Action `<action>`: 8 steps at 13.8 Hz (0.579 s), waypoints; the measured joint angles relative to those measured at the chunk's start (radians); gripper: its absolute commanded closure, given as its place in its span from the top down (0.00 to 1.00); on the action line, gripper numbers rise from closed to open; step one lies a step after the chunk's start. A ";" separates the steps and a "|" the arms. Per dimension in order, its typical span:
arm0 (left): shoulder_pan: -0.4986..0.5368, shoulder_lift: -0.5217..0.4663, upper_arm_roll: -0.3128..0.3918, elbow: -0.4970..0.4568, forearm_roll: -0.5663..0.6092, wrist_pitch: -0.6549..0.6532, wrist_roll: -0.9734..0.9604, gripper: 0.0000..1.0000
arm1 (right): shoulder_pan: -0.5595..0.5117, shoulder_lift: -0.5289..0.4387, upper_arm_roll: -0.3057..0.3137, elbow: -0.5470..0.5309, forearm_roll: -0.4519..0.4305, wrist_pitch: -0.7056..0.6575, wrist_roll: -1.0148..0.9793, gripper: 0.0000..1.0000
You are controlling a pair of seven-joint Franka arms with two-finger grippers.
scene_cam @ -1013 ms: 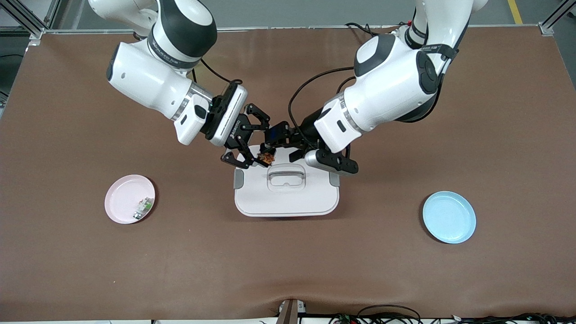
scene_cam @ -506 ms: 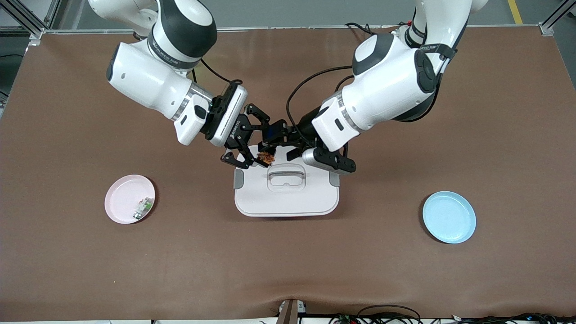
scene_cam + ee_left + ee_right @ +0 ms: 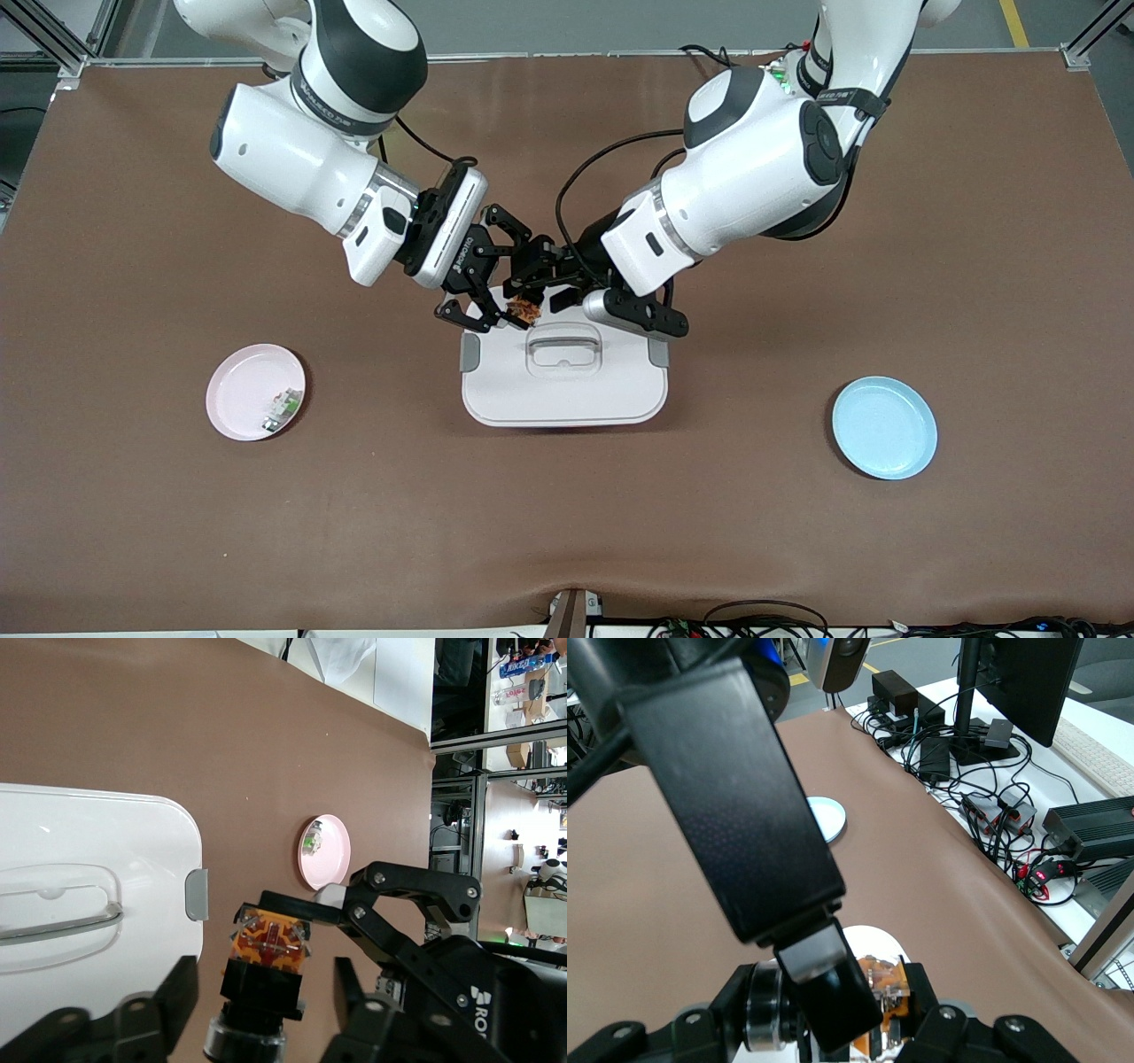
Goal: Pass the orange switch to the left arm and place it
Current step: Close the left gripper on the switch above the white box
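Brown matting, smooth with a faint wrinkle at the edge nearest the front camera, covers the counter (image 3: 567, 532). At its middle sits the box (image 3: 563, 390), a white rounded-rectangular plastic container with a glossy lid, a recessed grey handle and grey side clasps; it lies directly under the spot where the two arms meet. Toward the right arm's end of the counter a round pink plate (image 3: 244, 394) carries a small white-and-green component (image 3: 282, 409) near its rim; toward the left arm's end lies a round pale blue plate (image 3: 884, 428). Both plates are well apart from the box. The right hand (image 3: 496, 310) hangs over the box's edge farthest from the front camera, its black fingers clamped on the orange switch (image 3: 528, 310), so the switch is up in the air above the lid, just beside the handle recess. In the left wrist view the switch (image 3: 270, 961) shows an orange block with metal contacts atop a black cylindrical body. The left hand (image 3: 549, 292) reaches in from its own end and meets the right hand over the same edge; its dark fingers (image 3: 159, 1005) stand on either side of the switch's black body, and whether they are touching it cannot be told.
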 measured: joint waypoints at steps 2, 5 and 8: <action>-0.002 0.000 0.000 -0.001 0.001 0.000 0.000 0.50 | 0.000 0.000 -0.001 0.000 0.000 0.000 0.000 0.00; -0.004 0.001 0.001 -0.001 0.001 0.000 0.000 0.19 | 0.000 0.000 -0.002 0.000 0.000 0.000 0.000 0.00; -0.003 0.001 0.002 -0.002 0.002 0.000 0.001 0.00 | 0.000 0.000 -0.004 -0.001 -0.001 -0.001 0.000 0.01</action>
